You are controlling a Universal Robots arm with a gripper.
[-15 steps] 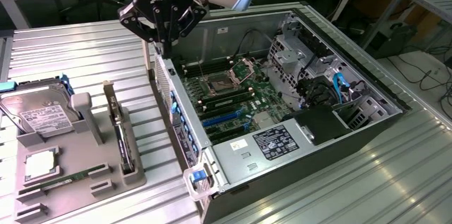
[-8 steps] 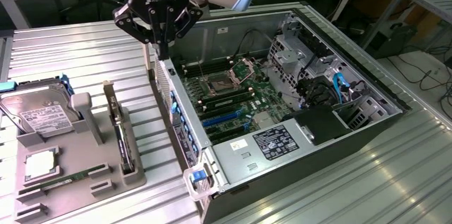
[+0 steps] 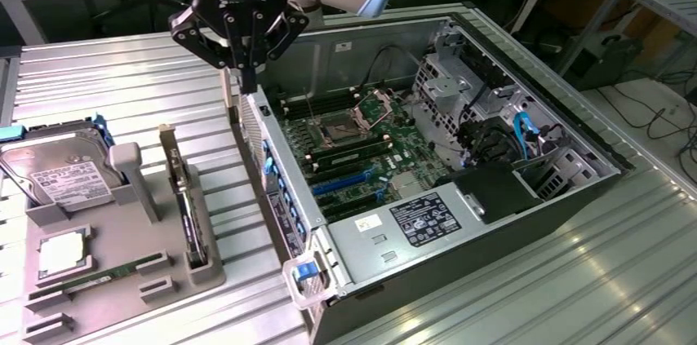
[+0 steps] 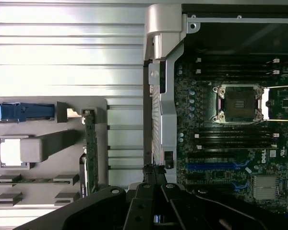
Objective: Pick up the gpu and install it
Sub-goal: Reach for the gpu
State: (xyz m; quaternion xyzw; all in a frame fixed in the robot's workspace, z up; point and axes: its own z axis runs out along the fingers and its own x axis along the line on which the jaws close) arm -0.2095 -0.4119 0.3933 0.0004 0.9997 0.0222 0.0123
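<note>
The gpu [image 3: 185,206] stands on edge as a thin dark slab with a silver end bracket, slotted in the grey holder [image 3: 120,280] on the exterior view's left. In the wrist view the gpu [image 4: 90,143] shows edge-on in the same holder [image 4: 48,196]. My gripper [image 3: 248,82] hangs shut and empty above the rear wall of the open computer case [image 3: 273,174], to the right of the gpu and apart from it. The wrist view shows my gripper [image 4: 152,171] with its dark fingertips together over that wall [image 4: 161,96].
The holder also carries a hard drive [image 3: 60,174], a CPU [image 3: 62,251] and a RAM stick [image 3: 109,272]. Inside the case lie the motherboard [image 3: 360,149], its CPU socket [image 4: 237,103] and blue slots [image 4: 213,166]. Ribbed metal table [image 3: 120,76] surrounds everything.
</note>
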